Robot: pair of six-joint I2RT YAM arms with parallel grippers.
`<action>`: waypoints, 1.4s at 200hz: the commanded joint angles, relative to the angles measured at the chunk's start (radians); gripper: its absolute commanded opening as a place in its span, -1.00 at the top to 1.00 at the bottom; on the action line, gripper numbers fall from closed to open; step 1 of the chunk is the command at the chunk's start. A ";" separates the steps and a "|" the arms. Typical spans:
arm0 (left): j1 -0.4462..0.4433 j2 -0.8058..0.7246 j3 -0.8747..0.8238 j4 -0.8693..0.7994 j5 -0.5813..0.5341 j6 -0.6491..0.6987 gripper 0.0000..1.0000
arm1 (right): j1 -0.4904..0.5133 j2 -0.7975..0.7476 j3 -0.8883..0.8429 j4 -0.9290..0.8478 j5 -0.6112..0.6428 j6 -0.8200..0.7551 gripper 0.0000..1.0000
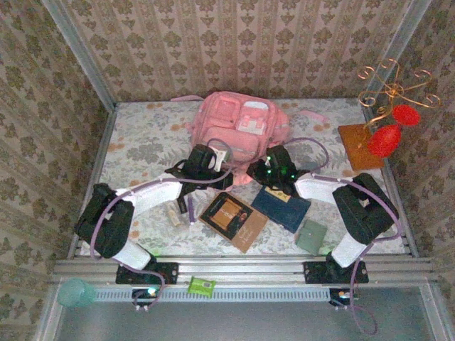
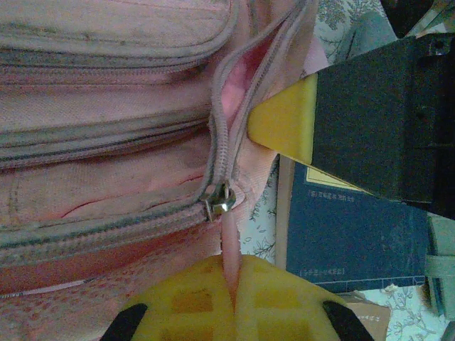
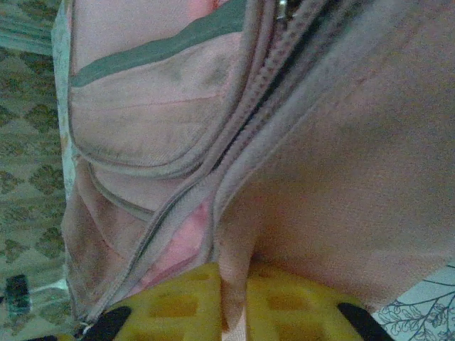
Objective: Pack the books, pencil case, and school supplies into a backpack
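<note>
Top external: backpack [image 1: 238,128] is sitting toward the back of the table [image 1: 142,142], with both arms reaching its near edge. Left gripper [image 2: 233,298] is pinching the pink tab under the zip slider [image 2: 220,202]. Right gripper [image 3: 234,298] is pinching a fold of backpack fabric. The zip is gaping part-way. Brown book [image 1: 233,220], navy book [image 1: 281,204], pen [image 1: 190,207] and block [image 1: 174,214] are lying on the table in front. Judgement: opening stage, nothing packed yet.

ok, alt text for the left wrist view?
Left gripper shut on a pink pull strip running from the zip slider of the pink backpack. A yellow fingertip of the right gripper sits at the open zip edge; a navy book lies beside.
</note>
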 commanded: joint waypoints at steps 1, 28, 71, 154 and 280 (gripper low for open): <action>-0.016 -0.012 0.024 0.019 0.059 0.050 1.00 | -0.033 -0.001 0.020 0.022 0.081 -0.025 1.00; 0.008 -0.039 0.015 -0.036 0.019 0.081 1.00 | -0.063 -0.038 0.004 -0.020 0.101 -0.068 1.00; 0.068 -0.078 0.001 -0.155 -0.033 0.141 1.00 | -0.114 -0.118 -0.040 -0.081 0.185 -0.129 1.00; 0.138 -0.142 -0.037 -0.131 0.120 0.101 1.00 | -0.153 -0.165 -0.025 -0.159 0.307 -0.197 1.00; 0.069 -0.085 0.003 0.081 0.162 -0.025 1.00 | -0.122 -0.217 -0.039 -0.075 -0.078 -0.314 0.37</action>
